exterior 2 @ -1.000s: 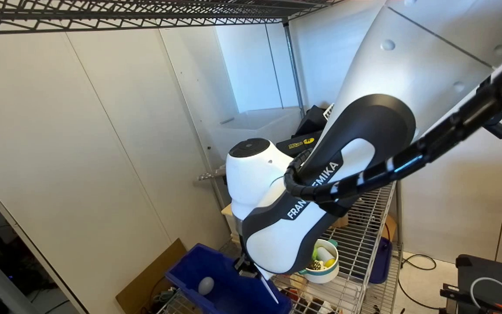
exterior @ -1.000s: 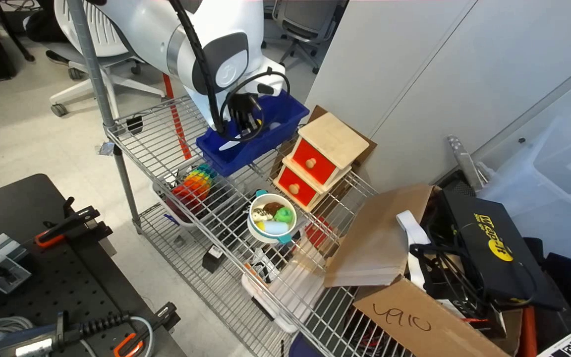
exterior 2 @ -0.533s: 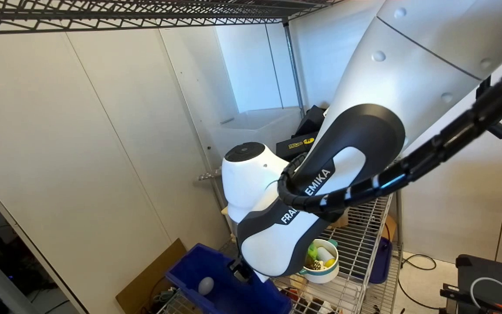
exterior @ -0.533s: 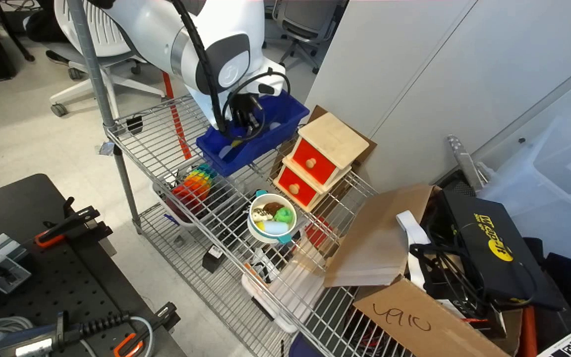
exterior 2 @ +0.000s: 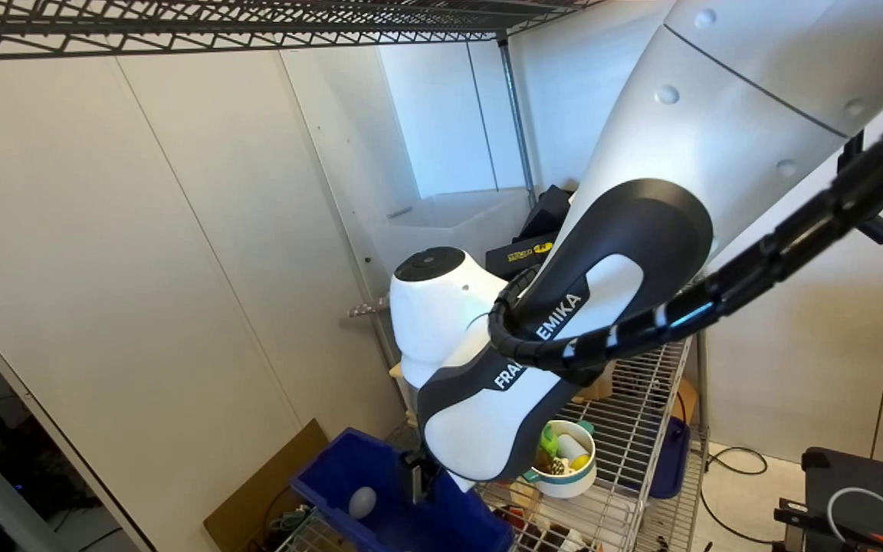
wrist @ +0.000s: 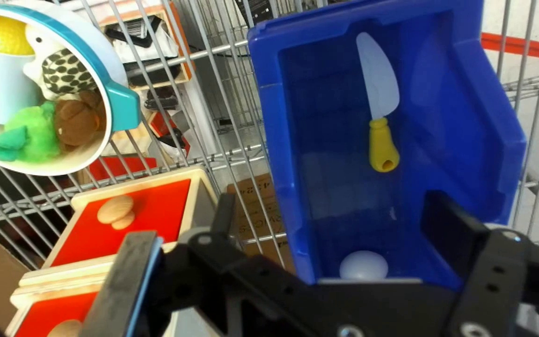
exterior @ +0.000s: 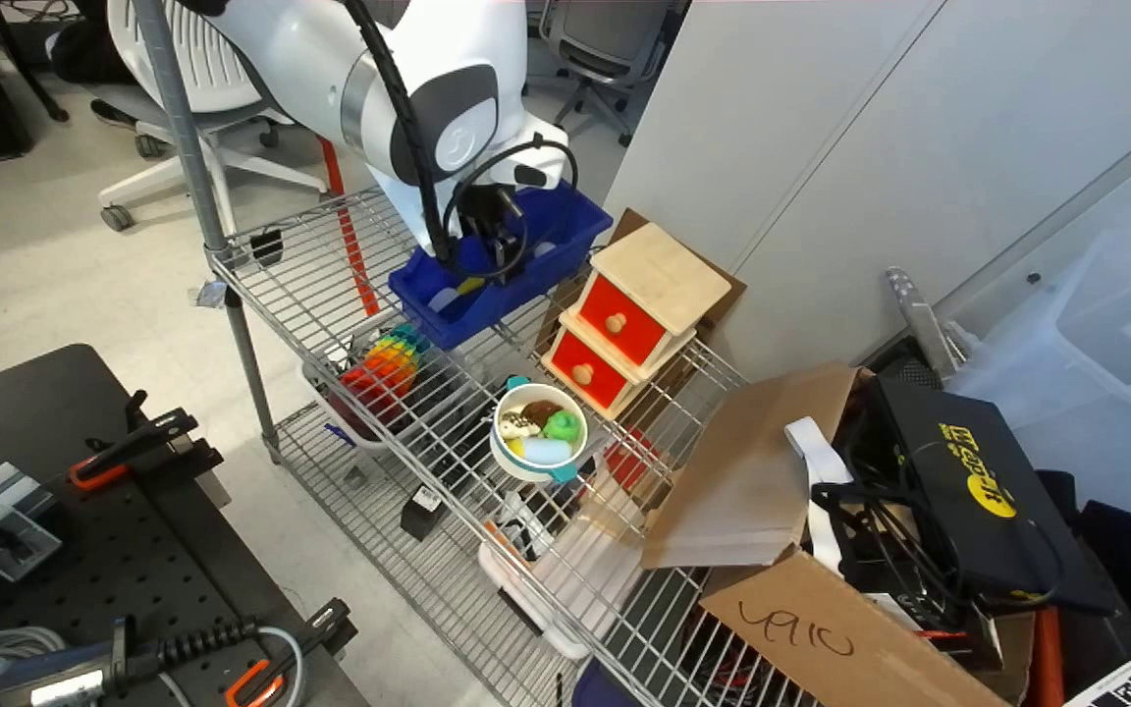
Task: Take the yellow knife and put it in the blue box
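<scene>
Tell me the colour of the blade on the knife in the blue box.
Pale greyish white. The knife's blade shows best in the wrist view.

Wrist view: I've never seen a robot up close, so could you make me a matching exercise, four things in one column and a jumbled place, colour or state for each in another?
Things:
1. yellow-handled knife
2. round pot
3. gripper
4. drawer unit

Descriptions:
A. open and holding nothing
B. red and pale wood-coloured
C. inside the blue box
D. white and teal outside

Right pairs: 1-C, 2-D, 3-A, 4-B
</scene>
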Tool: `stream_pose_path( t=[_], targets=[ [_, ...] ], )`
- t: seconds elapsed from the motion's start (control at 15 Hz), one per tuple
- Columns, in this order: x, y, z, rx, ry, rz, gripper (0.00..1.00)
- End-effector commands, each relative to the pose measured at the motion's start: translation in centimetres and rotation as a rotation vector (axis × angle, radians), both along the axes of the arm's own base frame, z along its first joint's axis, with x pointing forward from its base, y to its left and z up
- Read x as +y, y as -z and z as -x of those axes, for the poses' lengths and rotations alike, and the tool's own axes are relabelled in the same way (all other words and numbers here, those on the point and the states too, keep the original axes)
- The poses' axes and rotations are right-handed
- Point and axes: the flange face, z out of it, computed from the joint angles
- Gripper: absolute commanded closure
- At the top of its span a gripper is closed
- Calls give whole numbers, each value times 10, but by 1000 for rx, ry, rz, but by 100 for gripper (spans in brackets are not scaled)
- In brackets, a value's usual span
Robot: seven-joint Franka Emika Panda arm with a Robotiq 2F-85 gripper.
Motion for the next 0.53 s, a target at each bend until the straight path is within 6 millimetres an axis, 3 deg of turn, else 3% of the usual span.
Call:
stream_pose_path(
  t=[0.0,0.47],
  targets=[
    [-10,-15,23,47,21,47,0],
    [-34,-21,82,126,-8,138,0]
  ],
)
